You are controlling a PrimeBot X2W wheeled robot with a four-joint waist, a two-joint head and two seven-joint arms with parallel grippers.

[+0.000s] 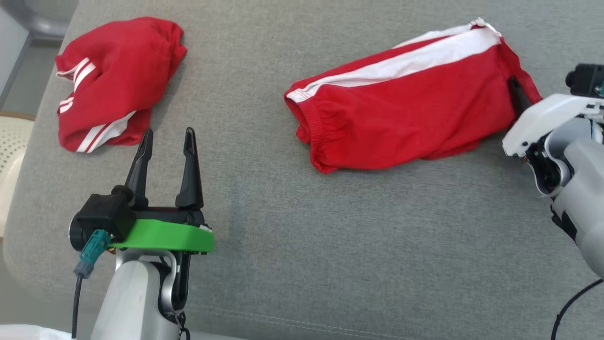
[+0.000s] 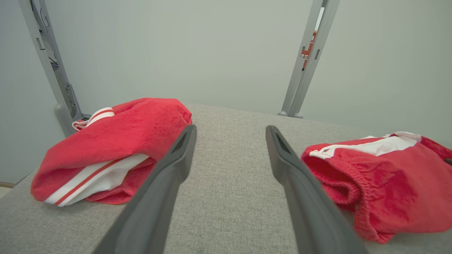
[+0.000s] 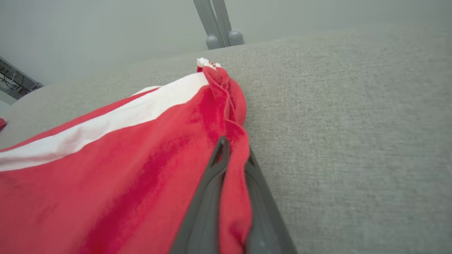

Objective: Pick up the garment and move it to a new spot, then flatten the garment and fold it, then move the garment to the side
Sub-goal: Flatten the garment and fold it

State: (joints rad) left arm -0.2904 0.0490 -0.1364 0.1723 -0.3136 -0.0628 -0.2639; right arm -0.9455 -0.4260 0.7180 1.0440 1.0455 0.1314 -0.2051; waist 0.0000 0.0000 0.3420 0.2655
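The garment (image 1: 406,118) is a pair of red shorts with a white side stripe, lying roughly flat on the right of the grey cushion. My right gripper (image 1: 514,85) is at its right edge. In the right wrist view the right gripper (image 3: 235,148) is shut, with a fold of the red garment (image 3: 106,169) pinched between its fingers. My left gripper (image 1: 165,137) hovers open and empty over bare cushion at the lower left. In its own view the left gripper (image 2: 230,130) points between the garment (image 2: 388,183) and another red piece.
A second red garment with white stripes (image 1: 113,71) lies crumpled at the far left (image 2: 120,141). The grey cushion (image 1: 330,236) has bare fabric across its middle and front; its left edge drops off beside a cream perforated object (image 1: 12,141). Grey metal posts (image 2: 307,60) stand behind.
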